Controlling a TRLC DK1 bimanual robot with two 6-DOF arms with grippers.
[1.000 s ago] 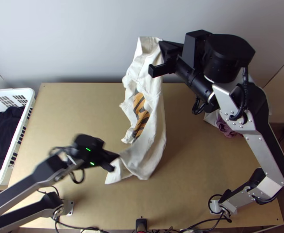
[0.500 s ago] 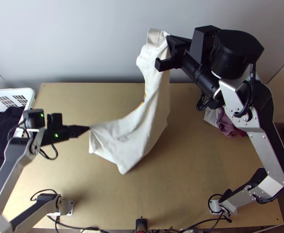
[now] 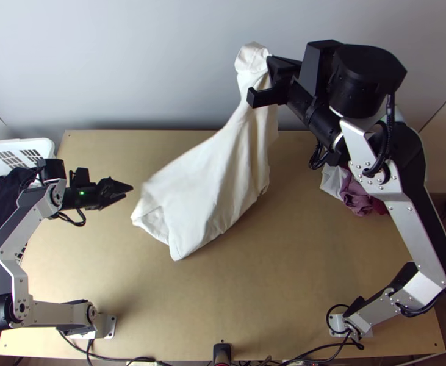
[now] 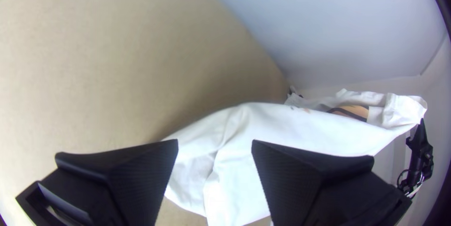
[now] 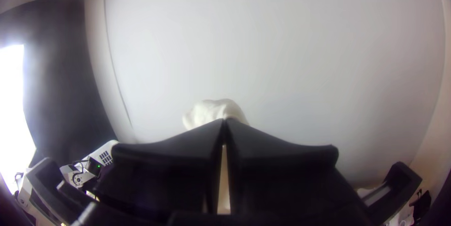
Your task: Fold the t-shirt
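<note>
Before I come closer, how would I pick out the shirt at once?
Start at the wooden table. Above its middle slants the big white shirt, upper end pinched in the right gripper, unlike the dark cloth in the basket or the purple and white cloth beside the right arm.

White basket [image 3: 33, 143], dark cloth [image 3: 0, 210] inside, bunched purple cloth [image 3: 356, 196]

And here's my white t-shirt [image 3: 207, 189], up high, its bunched top end pinched in my right jaws! The cloth hangs creased and unfolded, slanting down and widening over the counter [image 3: 308, 274], lower edge loose, an orange-and-black print [image 4: 354, 112] peeking from a fold.
</note>
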